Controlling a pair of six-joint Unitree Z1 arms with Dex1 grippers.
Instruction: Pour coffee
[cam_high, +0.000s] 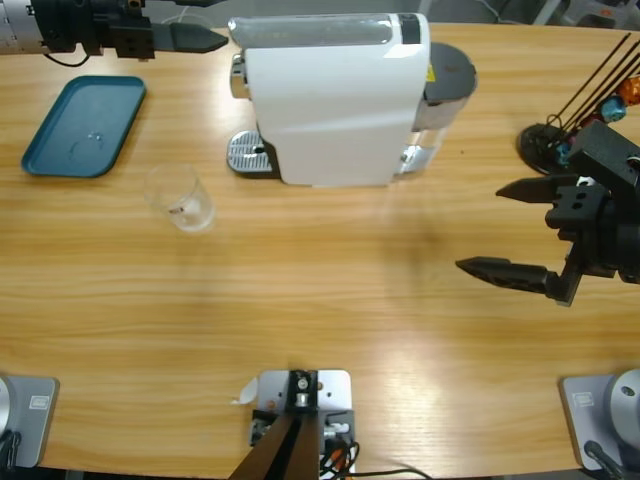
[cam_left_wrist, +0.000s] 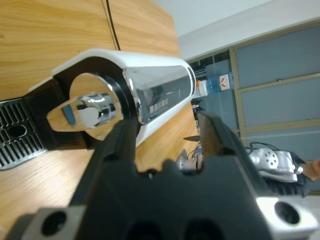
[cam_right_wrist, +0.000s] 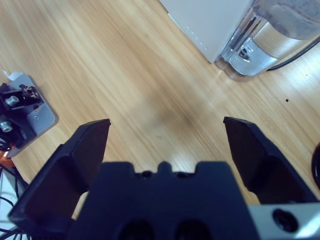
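Jaws on my left gripper (cam_high: 222, 40) sit narrowly parted beside the coffee machine (cam_high: 335, 95); its wrist view alone shows the spout. An empty glass (cam_high: 180, 198) stands on the left part of the worktop (cam_high: 320, 310), no coffee visible. Right gripper (cam_high: 490, 230): jaws wide, holding nothing.

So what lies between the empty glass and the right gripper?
In the high view, only bare wooden table lies between the glass and the right gripper; the coffee machine stands further back.

The high camera looks straight down on the long wooden table (cam_high: 300, 300). Both wrist cameras sit close, sharing the white box-shaped coffee machine (cam_high: 335, 100) (cam_left_wrist: 150, 85) (cam_right_wrist: 210, 25).
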